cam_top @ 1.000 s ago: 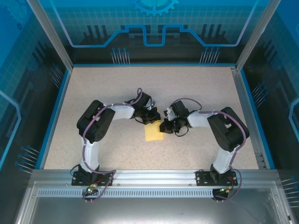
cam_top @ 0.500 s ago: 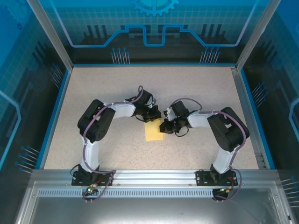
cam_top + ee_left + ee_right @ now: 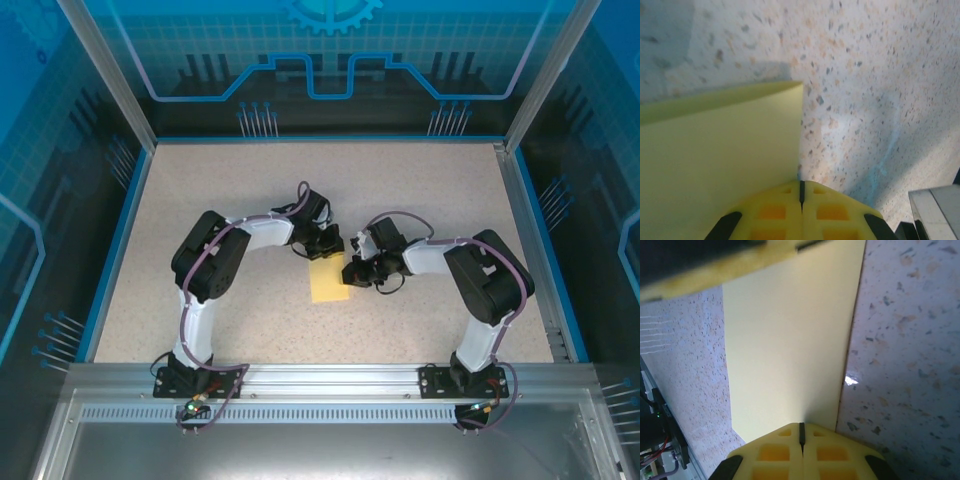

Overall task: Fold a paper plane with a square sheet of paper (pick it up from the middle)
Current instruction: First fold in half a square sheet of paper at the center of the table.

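Observation:
The square sheet of paper (image 3: 329, 283) lies on the speckled table as a pale yellow rectangle between the two arms. My left gripper (image 3: 323, 247) is shut, its tips at the sheet's right edge. In the left wrist view the paper (image 3: 715, 160) rises slightly at its far edge and casts a shadow, and its side edge runs straight to the closed left gripper (image 3: 800, 184). My right gripper (image 3: 352, 271) is shut at the sheet's right edge. In the right wrist view the paper (image 3: 790, 340) lies flat under the tips of the closed right gripper (image 3: 801, 427).
The speckled table (image 3: 420, 190) is ringed by a blue rim (image 3: 118, 240) and glass walls. A metal rail (image 3: 330, 378) with both arm bases runs along the near edge. The left gripper's yellow finger (image 3: 715, 272) crosses the top of the right wrist view.
The left gripper has shifted slightly toward the far side of the table. The paper and the right gripper stay where they were.

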Robot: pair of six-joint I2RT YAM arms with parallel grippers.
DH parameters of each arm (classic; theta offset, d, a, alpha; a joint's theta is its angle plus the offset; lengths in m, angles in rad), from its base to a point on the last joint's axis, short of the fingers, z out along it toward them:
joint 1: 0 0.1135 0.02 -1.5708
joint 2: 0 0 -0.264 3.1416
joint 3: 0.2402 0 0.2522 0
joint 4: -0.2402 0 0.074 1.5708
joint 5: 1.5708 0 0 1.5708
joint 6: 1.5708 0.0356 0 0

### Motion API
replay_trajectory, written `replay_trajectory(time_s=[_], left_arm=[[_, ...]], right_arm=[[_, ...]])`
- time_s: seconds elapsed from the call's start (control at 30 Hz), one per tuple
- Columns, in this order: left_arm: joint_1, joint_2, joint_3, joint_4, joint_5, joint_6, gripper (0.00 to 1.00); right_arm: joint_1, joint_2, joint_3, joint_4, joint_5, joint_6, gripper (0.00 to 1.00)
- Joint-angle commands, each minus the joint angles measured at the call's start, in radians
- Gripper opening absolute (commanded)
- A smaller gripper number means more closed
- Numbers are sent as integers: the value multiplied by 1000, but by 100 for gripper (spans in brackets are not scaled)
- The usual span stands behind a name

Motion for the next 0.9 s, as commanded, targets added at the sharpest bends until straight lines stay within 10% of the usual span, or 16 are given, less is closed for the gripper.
replay_trajectory(time_s=[0.0,0.87], left_arm=[[27,33,42,-6,-68,16,1],[68,152,243,-75,-86,59,1]], right_arm=[[2,26,-64,-140,25,-25,4],[6,6,-112,-123,28,-23,4]])
